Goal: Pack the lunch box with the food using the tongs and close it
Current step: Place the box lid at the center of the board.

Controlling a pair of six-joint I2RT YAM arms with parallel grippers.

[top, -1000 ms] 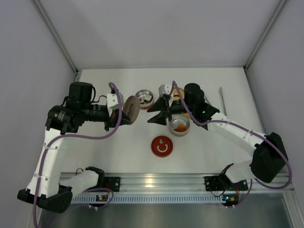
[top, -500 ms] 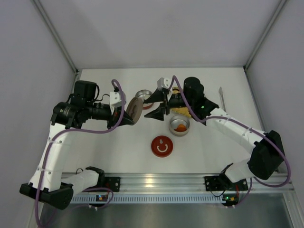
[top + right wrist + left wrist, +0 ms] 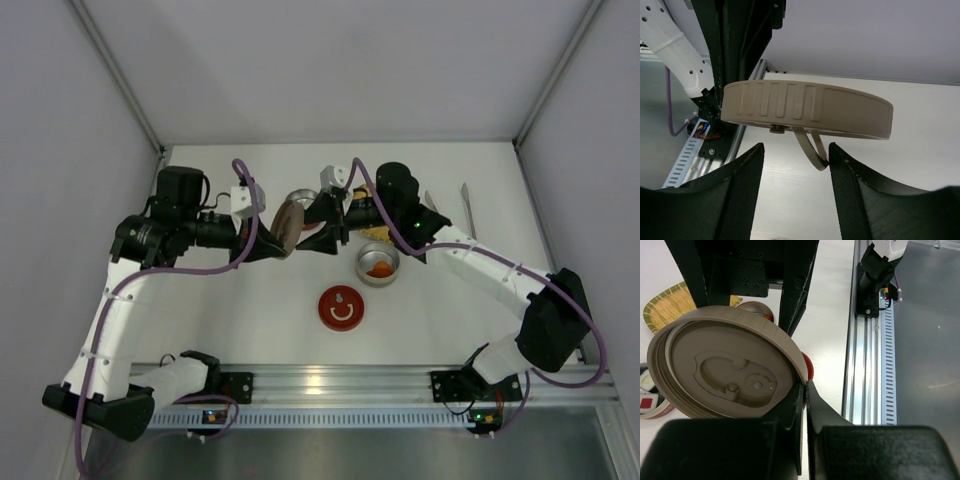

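The top camera looks steeply down from behind the arm bases over the whole surface (image 3: 250, 300). Each wrist camera sits close behind its own tool: the left tool (image 3: 804, 389) view faces a lid (image 3: 725, 370) flat-on, and the right tool (image 3: 796, 156) view sees it edge-on. All three views share it.

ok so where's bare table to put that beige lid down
Bare table left of the red lid, and along its far edge. Crowded in the middle: the beige lid in the left gripper, the right gripper, the food tin and the yellow tray sit close together.
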